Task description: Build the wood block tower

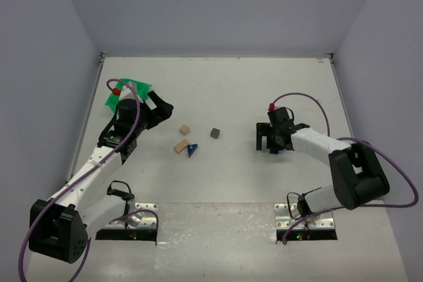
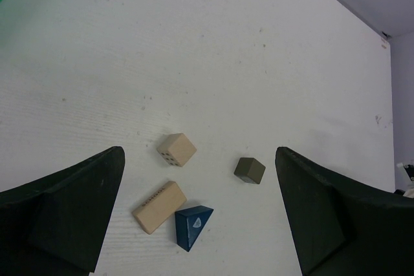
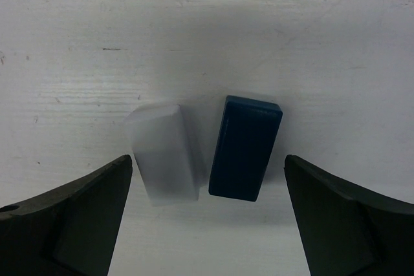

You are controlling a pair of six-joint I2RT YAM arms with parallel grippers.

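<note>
From here I take the dark grey cube [image 2: 250,170] as my marker on the white table [image 1: 238,90]. In the overhead view, the tan cube [image 2: 176,149] sits to its left, a clear gap between them. The long tan block [image 2: 160,207] lies flat, nearer my arms than that cube. The blue wedge [image 2: 193,226] sits just beside the long block's right end, so close that I cannot tell whether they touch. All four rest on the table, none stacked on another. My left tool [image 2: 198,159] hangs above and to the left of the grey cube with its fingers spread wide and nothing between them (both dark fingers frame the group from the wrist camera). Well off to the right of the grey cube, my right tool [image 3: 208,163] points down at the table, also spread wide. Between its fingers lie two more pieces side by side, with neither finger touching them. One is a blue block [image 3: 244,148] lying flat and slightly tilted. To its left in that wrist view is a pale block [image 3: 165,153], washed out and blurred, so I read it as a light block of some kind and cannot tell its colour. Far to the left of the grey cube, past the left arm, is the green bin [image 1: 117,97], partly hidden by that arm.
</note>
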